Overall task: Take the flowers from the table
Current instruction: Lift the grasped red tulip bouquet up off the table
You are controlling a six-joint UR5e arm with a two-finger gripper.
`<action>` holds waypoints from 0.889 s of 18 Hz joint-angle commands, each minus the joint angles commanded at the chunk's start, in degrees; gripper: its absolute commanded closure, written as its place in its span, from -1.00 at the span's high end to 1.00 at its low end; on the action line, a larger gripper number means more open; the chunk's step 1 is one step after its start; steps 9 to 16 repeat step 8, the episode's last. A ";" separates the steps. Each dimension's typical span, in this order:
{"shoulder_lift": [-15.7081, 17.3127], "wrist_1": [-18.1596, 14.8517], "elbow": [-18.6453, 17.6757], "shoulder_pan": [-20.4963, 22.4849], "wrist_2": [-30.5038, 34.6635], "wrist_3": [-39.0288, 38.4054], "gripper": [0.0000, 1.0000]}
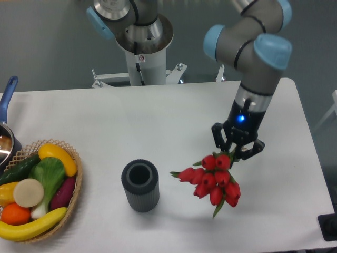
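The flowers (211,180), a bunch of red tulip buds with green leaves, hang in the air right of centre, buds spread toward the camera. Their stems run up into my gripper (237,150), which is shut on them; the stems themselves are hidden behind the buds and fingers. The gripper points down over the white table (158,116), raised well above its top. A blue light glows on the wrist just above the fingers.
A dark grey ribbed cylinder vase (140,185) stands upright left of the flowers. A wicker basket (73,182) of vegetables and fruit sits at the left edge, with a blue-handled pot (6,132) behind it. The robot base (142,47) is at the back.
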 joint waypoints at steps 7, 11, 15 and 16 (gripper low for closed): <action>0.00 0.00 1.41 0.71 -2.48 -0.54 -0.64; 0.00 0.00 1.41 0.62 -2.48 -0.54 -0.64; 0.00 0.00 1.41 0.62 -2.48 -0.54 -0.64; 0.00 0.00 1.41 0.62 -2.48 -0.54 -0.64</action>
